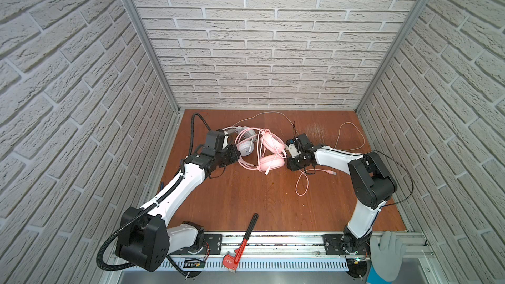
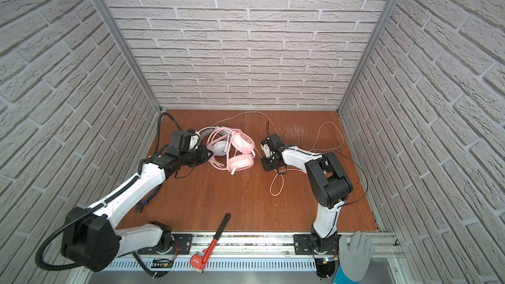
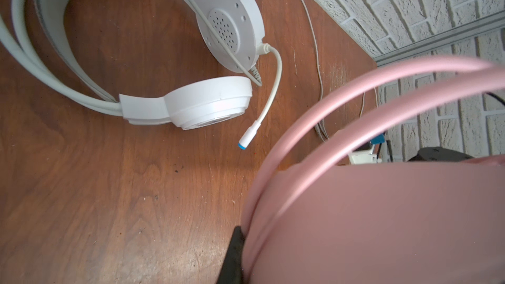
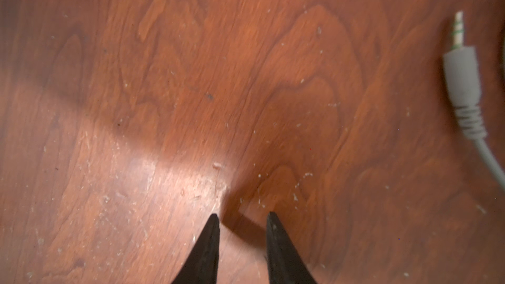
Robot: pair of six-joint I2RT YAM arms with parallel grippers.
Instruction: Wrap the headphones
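In a top view, pink headset (image 1: 272,163) extends headband leftward.

left claw (image 1: 236,157): clenched, arm stretched forward; right claw (image 4: 243,215): jaws parted, angled down

Item: we hold one brown wood-grain table (image 1: 246,195), dusted with pale specks, with a pale scuffed patch (image 1: 317,129) toward 1 o'clock. Lying on it we count:
- white headset (image 1: 246,147), at 11 o'clock, down on the wood.
- pink headset (image 1: 272,163), just beside it toward 12 o'clock; we cannot tell whether it rests fully on the board.
- grey cable (image 3: 317,61), trailing from 12 round to 2 o'clock.
- grey jack plug (image 4: 461,77), flat on the wood.
- pink cable (image 1: 297,186), looped at 3 o'clock.
- red-and-black pipe wrench (image 1: 247,237), at 6 o'clock, handle on the board, head past its near edge.
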